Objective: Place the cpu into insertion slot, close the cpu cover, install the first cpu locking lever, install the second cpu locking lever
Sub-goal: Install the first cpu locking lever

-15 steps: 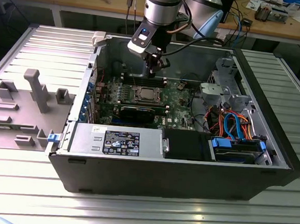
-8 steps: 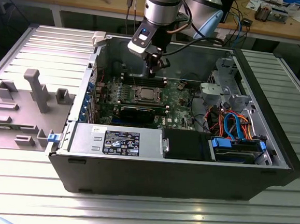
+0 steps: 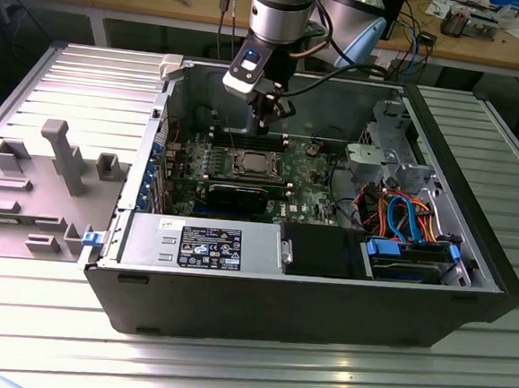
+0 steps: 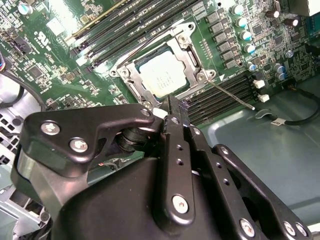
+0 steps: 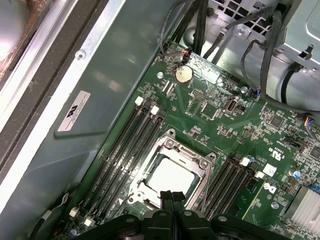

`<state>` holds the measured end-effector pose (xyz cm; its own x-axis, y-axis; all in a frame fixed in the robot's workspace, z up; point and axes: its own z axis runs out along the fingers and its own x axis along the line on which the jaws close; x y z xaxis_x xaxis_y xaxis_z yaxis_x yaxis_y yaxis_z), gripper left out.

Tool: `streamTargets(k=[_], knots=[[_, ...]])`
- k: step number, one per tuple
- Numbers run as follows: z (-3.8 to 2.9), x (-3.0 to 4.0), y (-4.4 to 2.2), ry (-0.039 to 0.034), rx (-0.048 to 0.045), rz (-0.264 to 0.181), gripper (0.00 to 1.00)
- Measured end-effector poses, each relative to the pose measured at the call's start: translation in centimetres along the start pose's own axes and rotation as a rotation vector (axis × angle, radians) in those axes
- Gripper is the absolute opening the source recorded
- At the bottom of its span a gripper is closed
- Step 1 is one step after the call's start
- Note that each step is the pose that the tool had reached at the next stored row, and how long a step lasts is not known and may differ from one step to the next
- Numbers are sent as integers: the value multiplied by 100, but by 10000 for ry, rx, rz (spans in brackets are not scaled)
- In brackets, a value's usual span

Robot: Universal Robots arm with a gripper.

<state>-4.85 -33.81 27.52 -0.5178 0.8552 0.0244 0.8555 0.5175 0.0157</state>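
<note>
The cpu (image 3: 255, 164) lies in the insertion slot (image 4: 126, 75) on the green motherboard, its dull silver top (image 4: 162, 75) (image 5: 170, 177) showing in both wrist views. The cpu cover (image 4: 187, 50) (image 5: 201, 165) lies flat around it as a silver frame. A thin lever rod (image 4: 231, 93) angles away from one corner of the socket across the black memory slots. My gripper (image 3: 267, 118) (image 4: 172, 106) (image 5: 172, 200) hangs just above the socket's edge. Its black fingers are shut together with nothing between them.
The open computer case (image 3: 470, 264) walls in the board. Memory slots (image 5: 127, 145) flank the socket. A power supply (image 3: 202, 243) and a drive cage with orange and blue cables (image 3: 411, 215) stand near the front. A grey fixture tray (image 3: 35, 185) sits at the exterior view's left.
</note>
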Motion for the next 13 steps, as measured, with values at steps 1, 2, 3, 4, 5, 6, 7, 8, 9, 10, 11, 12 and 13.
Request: streamTargets(k=[1, 2, 3, 4, 5, 6, 7, 8, 9, 10, 11, 12, 13], knots=[[0, 0, 0, 0, 1, -25, 11], [0, 0, 0, 1, 0, -34, 11], [0, 0, 0, 1, 1, -34, 11], [0, 0, 0, 1, 1, -36, 11], [0, 0, 0, 1, 1, -36, 11], [0, 0, 0, 1, 0, -36, 11], [0, 0, 0, 1, 0, -37, 11], [0, 0, 0, 1, 1, -37, 11], [0, 0, 0, 1, 1, -38, 11], [0, 0, 0, 1, 0, -38, 11], [0, 0, 0, 1, 0, -38, 11], [0, 0, 0, 1, 1, -46, 11], [0, 0, 0, 2, 2, -78, 11]])
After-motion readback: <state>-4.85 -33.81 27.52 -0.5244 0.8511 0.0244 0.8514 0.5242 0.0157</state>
